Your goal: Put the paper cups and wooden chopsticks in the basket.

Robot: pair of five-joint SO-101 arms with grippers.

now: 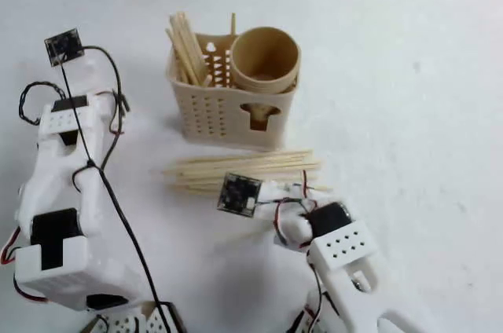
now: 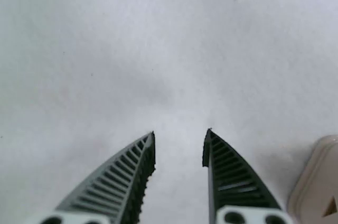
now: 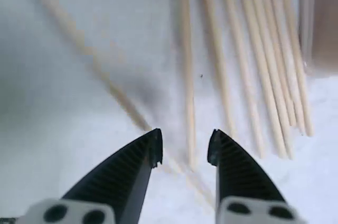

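Basket [image 1: 224, 117], cream perforated plastic: holds the nested tan paper cups [image 1: 265, 58] in one compartment and a sheaf of stowed pale wooden chopsticks [image 1: 185, 46] leaning in the compartment beside it.

Loose wooden chopsticks [image 1: 244, 166]: a flat bundle on the white surface [image 1: 409, 113], just beside the basket's arm-facing wall.

Right claw [image 3: 184, 147]: released, with its tips low over the bundle and two sticks between them.

Left claw [image 2: 179, 147]: released, gripping nothing, over bare surface beside the basket.

Handling note: the step appears to be gathering the loose sticks. It would be best to straddle several near mid-length, clench squarely and lift level.

Clearance: the basket wall stands close, so rise above its rim before crossing. Open surface lies on the basket's side away from the left arm.
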